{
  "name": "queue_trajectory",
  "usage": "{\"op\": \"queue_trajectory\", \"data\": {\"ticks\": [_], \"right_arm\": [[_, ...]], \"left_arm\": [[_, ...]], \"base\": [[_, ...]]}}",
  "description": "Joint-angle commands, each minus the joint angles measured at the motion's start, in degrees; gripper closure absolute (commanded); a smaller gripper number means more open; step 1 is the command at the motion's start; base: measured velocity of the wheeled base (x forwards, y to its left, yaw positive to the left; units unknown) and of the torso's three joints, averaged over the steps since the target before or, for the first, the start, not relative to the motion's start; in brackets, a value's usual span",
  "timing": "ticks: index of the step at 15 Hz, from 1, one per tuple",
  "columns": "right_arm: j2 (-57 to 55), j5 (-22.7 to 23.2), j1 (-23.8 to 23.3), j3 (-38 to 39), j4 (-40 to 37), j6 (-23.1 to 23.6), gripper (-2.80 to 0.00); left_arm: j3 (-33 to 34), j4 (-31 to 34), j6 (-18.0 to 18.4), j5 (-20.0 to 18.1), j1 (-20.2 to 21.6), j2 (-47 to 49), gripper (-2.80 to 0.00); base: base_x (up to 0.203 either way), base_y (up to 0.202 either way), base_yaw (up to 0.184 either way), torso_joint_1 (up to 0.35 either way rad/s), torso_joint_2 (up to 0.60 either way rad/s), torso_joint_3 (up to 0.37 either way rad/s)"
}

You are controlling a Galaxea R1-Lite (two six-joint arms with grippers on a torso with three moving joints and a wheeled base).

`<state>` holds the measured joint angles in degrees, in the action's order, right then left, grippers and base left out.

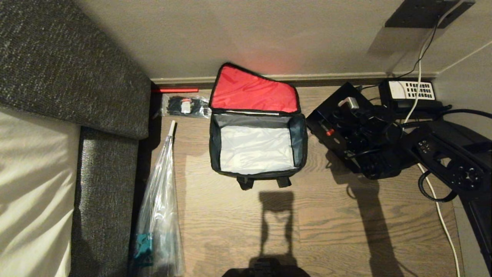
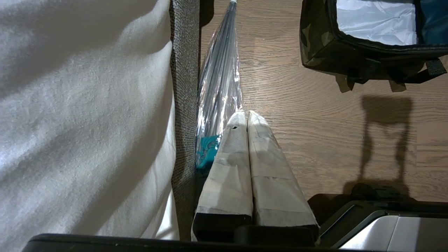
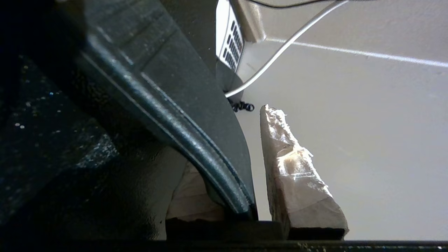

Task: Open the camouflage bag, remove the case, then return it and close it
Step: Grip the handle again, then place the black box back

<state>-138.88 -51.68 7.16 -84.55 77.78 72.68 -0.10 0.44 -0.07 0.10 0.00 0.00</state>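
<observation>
Two things matter in the head view: the camouflage bag (image 1: 256,148) sits open on the wooden floor (image 1: 346,231), red lid lining thrown back against the wall, pale interior empty; the case (image 1: 338,129) lies out on the floor just to its right, red latch showing, with the right gripper (image 1: 371,132) down on it beside the telephone (image 1: 411,92). The robot appears to be taking hold of the case for its return.

From the left wrist, the left gripper (image 2: 246,117) hangs parked, jaws pressed together on nothing, above the clear plastic umbrella (image 2: 220,87) beside the bed.

From the right wrist, a dark ridge of the case stands between the taped fingers (image 3: 297,175); a thin gap remains at one finger, but the grip has closed on the case. It should be firm before lifting, and the case kept level over the opening.
</observation>
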Motion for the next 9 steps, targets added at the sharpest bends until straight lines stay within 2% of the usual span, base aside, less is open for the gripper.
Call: {"op": "queue_trajectory", "data": {"ticks": [1,9], "right_arm": [[2.70,-0.27,0.28,1.04,0.31,0.60,0.00],[19.14,-0.29,0.18,12.42,-4.34,0.36,0.00]], "left_arm": [[0.01,0.00,-0.01,-0.01,0.00,-0.18,0.00],[0.01,0.00,-0.01,-0.01,0.00,-0.18,0.00]], "base": [[0.000,0.000,0.000,0.000,0.00,0.000],[0.000,0.000,0.000,0.000,0.00,0.000]]}}
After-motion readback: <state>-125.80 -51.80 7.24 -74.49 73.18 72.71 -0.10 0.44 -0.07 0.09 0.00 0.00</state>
